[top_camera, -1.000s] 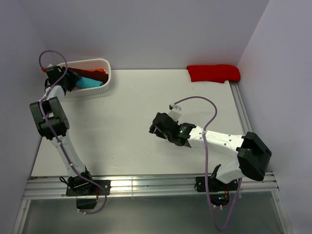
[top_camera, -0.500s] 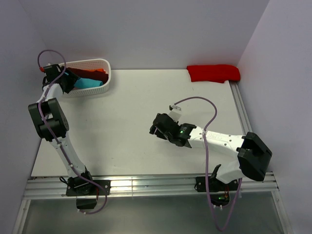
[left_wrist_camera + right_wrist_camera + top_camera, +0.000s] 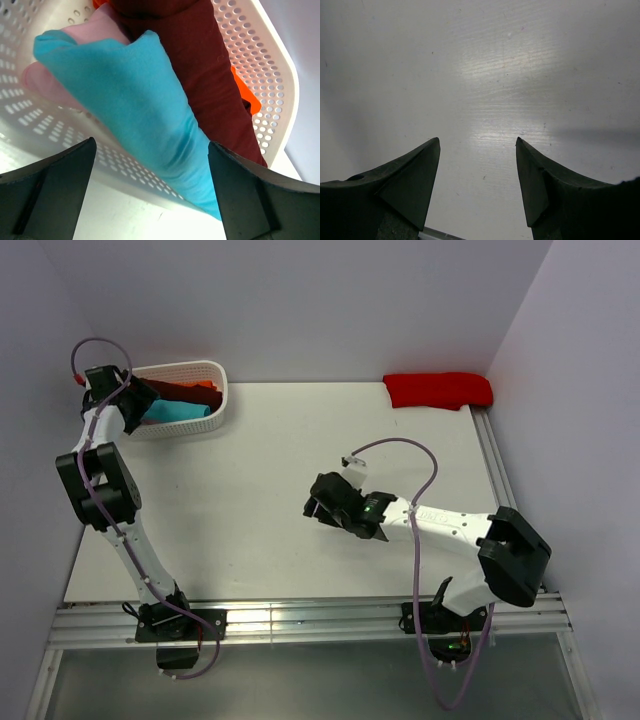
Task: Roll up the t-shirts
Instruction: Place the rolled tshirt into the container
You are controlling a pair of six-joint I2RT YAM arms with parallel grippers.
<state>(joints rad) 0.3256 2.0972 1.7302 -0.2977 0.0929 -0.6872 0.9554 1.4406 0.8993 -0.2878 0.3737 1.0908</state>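
Top external view: the left gripper [image 3: 138, 403] is at the left end of the white perforated basket [image 3: 216, 375], which stands at the far left corner of the table [image 3: 250, 490]. In the basket I see the teal t-shirt [image 3: 182, 412] along the near wall, with the maroon t-shirt [image 3: 185, 392] behind it and a bit of the orange t-shirt [image 3: 206, 386] at the far side. A red t-shirt [image 3: 438, 389] lies bundled at the far right corner of the table, well apart from both arms. The right gripper [image 3: 318, 503] hangs over the middle of the table.

Left wrist view: the left gripper [image 3: 150, 195] is released, jaws spread wide and nothing clamped. The teal t-shirt [image 3: 135, 110] lies beyond them, draped over the pink t-shirt [image 3: 42, 80] and beside the maroon t-shirt [image 3: 200, 65]. The orange t-shirt [image 3: 245, 97] peeks out against the basket [image 3: 272, 55] wall.

Right wrist view: the right gripper [image 3: 477, 180] is released, with only bare table [image 3: 495, 75] between its jaws.
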